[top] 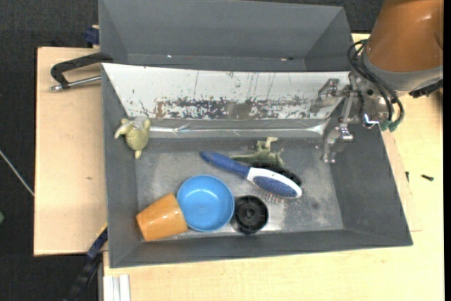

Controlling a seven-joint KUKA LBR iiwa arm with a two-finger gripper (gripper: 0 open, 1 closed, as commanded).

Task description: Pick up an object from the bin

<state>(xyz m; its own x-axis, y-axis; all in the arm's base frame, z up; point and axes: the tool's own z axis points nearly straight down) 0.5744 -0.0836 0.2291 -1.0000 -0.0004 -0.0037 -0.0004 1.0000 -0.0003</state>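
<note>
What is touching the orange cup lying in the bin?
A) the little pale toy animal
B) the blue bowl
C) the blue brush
B: the blue bowl sits right against the orange cup, while the blue brush and the pale toy animal lie apart from it.

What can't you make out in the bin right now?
Camera view:
1. Orange cup: its end toward the blue bowl is hidden by the bowl.
2. Small greenish toy: too small to tell its kind.
3. Black round thing: too dark to identify.
4. Claw: whether it touches the bin wall is unclear from above.
</note>
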